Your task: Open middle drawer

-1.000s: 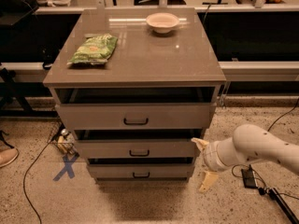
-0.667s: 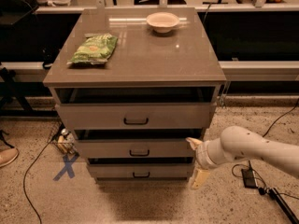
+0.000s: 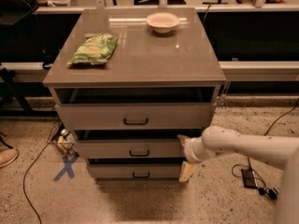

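The middle drawer (image 3: 107,149) is the grey-beige front with a small black bar handle (image 3: 139,153) at its centre, between a taller drawer (image 3: 93,116) above and a slim drawer (image 3: 112,171) below. A dark gap shows above its front. My gripper (image 3: 185,155) is at the right end of the middle drawer's front, well right of the handle. Its cream fingers (image 3: 188,171) are spread one above the other, open and empty. The white arm (image 3: 243,146) reaches in from the right.
On the cabinet top (image 3: 154,59) lie a green chip bag (image 3: 93,49) and a white bowl (image 3: 162,21). Cables and a black adapter (image 3: 247,177) lie on the floor at right. A blue tape X (image 3: 65,167) is on the floor at left, with a shoe (image 3: 7,157) at the far left.
My gripper and arm have moved left, from beside the cabinet's right edge onto the right end of the middle drawer's front. The drawers have not visibly moved.
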You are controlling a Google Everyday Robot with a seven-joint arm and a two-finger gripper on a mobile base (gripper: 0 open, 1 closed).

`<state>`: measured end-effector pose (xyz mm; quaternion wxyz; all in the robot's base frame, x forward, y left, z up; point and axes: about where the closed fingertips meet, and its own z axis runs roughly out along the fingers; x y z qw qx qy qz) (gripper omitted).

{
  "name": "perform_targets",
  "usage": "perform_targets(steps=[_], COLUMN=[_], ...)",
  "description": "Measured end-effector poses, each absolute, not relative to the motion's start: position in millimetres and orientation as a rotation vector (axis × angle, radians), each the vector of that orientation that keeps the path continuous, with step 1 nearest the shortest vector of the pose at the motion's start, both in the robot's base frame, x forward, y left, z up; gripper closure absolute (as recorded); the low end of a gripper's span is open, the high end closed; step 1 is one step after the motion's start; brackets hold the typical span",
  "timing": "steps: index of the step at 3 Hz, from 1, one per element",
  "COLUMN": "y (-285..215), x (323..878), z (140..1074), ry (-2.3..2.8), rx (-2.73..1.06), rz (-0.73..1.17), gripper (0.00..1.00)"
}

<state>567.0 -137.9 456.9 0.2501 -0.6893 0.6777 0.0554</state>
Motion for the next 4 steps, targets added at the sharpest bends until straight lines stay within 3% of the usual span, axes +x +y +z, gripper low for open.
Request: perform_targets(steps=[3,4], y=[-109.8,-110.1], x=[623.4,619.6], z=[409.5,395.2], ry=[1.918,1.956], rx=[-1.863,-1.863], rz=[0.127,0.150], gripper=[0.00,0.19])
